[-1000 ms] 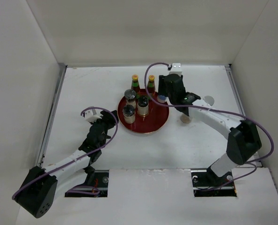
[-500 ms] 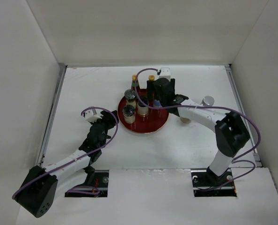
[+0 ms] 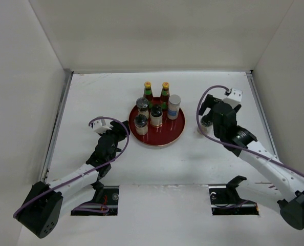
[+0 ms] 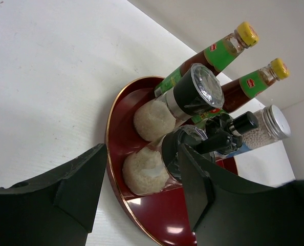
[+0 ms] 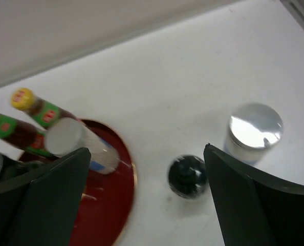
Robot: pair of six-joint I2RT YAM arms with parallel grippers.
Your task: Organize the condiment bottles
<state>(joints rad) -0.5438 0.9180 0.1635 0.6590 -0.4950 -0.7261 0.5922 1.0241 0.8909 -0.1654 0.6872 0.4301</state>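
The gold-rimmed tray (image 3: 165,137) and 2 yellow-capped bottles (image 3: 148,94) are red.

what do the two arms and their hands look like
The left arm and right arm match: slim white links, chunky black joints, and a purple cable looping loosely along each. The left hand and right hand are black, each with two broad, matte fingers. No markings are legible.

Robotics laboratory test cell. Plain white table (image 3: 106,92) beneath the left gripper (image 3: 123,126) and right gripper (image 3: 207,111), boxed by bare white panels (image 3: 142,31) ahead of and flanking both; exposed purple cables (image 3: 98,122) looped just behind each.
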